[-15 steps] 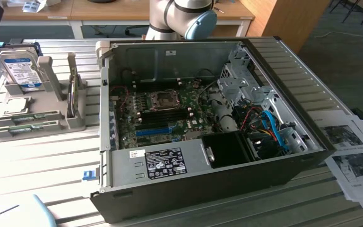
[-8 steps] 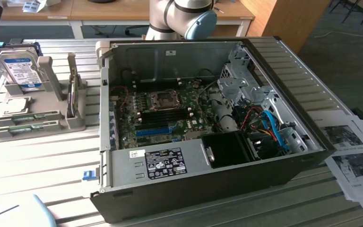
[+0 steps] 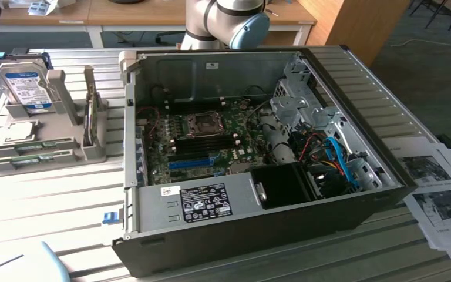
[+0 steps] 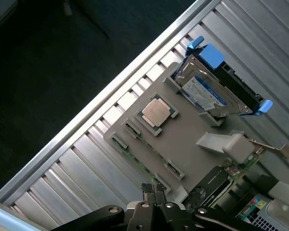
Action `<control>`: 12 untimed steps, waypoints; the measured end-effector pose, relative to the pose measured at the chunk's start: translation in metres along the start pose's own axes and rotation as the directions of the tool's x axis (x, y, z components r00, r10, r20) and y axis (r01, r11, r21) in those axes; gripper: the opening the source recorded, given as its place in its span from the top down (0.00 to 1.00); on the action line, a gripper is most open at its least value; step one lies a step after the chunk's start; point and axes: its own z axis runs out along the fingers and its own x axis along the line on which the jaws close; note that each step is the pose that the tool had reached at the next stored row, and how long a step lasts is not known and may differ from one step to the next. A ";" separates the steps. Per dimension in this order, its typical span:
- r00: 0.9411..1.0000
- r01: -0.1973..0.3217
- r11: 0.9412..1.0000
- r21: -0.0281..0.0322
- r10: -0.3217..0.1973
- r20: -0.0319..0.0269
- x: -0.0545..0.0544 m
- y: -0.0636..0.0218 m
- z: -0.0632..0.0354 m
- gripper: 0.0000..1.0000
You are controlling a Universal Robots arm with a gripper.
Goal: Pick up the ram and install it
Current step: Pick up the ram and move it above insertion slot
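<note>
Black two-fingered pincer: tips pressed together, nothing between them. It hangs over a grey plastic parts holder on the ribbed metal bench. The ram, a thin green circuit-board stick, lies slotted in that holder, just ahead of the pincer. A square silver processor sits beyond it, and a blue-labelled hard drive farther off.

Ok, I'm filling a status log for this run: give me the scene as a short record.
end effector: shut, empty, above holder edge
ram: in holder, not yet picked up
holder: grey, on exterior view's left of case; also carries hard drive, CPU
case: open, motherboard exposed
</note>
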 end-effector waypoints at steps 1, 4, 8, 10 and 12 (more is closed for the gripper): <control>1.000 0.014 1.000 0.000 -0.014 -0.001 0.000 0.0000 0.0000 0.91; 0.998 0.057 0.998 0.000 -0.057 -0.003 0.000 0.0000 0.0000 0.91; 0.993 0.115 0.993 -0.001 -0.115 -0.006 0.000 0.0000 0.0000 0.91; 0.990 0.144 0.990 -0.001 -0.144 -0.007 0.000 0.0000 0.0000 0.91; 0.985 0.170 0.985 -0.002 -0.170 -0.008 0.000 0.0000 0.0000 0.91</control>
